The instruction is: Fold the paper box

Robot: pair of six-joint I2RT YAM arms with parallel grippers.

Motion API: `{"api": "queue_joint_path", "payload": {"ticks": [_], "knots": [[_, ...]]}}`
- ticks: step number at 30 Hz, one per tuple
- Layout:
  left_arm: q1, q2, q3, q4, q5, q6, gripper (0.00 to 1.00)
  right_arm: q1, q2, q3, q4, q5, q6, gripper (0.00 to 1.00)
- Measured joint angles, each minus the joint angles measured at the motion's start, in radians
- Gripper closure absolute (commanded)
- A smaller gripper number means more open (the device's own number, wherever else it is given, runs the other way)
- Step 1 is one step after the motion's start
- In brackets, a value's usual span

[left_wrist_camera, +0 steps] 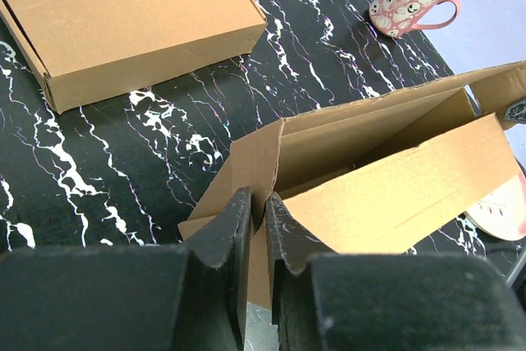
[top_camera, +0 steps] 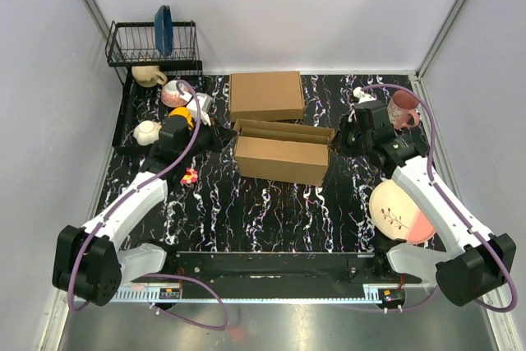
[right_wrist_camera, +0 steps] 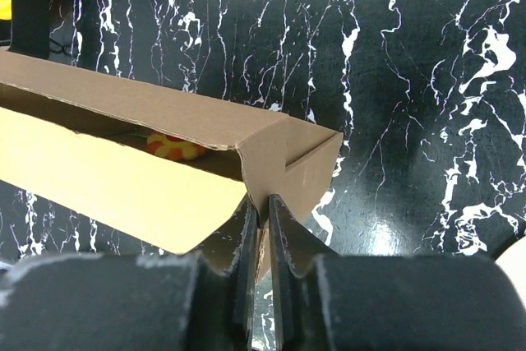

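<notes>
The paper box [top_camera: 282,159] is a brown cardboard sheet standing half-formed at the table's middle, its long walls up and its top open. My left gripper [top_camera: 226,133] holds the box's left end. In the left wrist view that gripper [left_wrist_camera: 259,203] is shut on the end flap of the paper box [left_wrist_camera: 394,195], cardboard pinched between the jaws. My right gripper [top_camera: 335,139] is at the right end. In the right wrist view it [right_wrist_camera: 261,203] is shut on the corner flap of the paper box [right_wrist_camera: 123,187].
A neatly formed brown box [top_camera: 265,94] lies just behind. A dish rack [top_camera: 153,43] with a blue plate [top_camera: 163,29] stands back left, cups below it. A pink mug [top_camera: 404,108] and a plate [top_camera: 400,211] sit right. A small orange-yellow toy [top_camera: 190,176] lies left.
</notes>
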Motion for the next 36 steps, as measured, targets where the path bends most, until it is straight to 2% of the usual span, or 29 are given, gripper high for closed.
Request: {"api": "queue_joint_path", "payload": {"ticks": [4, 13, 24, 36], "knots": [[0.0, 0.004, 0.0, 0.0, 0.0, 0.0, 0.87, 0.0, 0.005, 0.011, -0.006, -0.013, 0.006, 0.88], [-0.005, 0.006, 0.0, 0.0, 0.0, 0.001, 0.92, 0.0, 0.022, 0.04, -0.021, -0.032, 0.024, 1.0], [-0.031, 0.006, 0.018, -0.029, -0.061, 0.047, 0.96, 0.0, 0.058, 0.072, -0.06, -0.056, 0.063, 1.0], [-0.096, 0.008, 0.058, -0.103, -0.202, 0.153, 0.98, -0.004, 0.1, 0.123, -0.107, -0.095, 0.119, 1.0]]}}
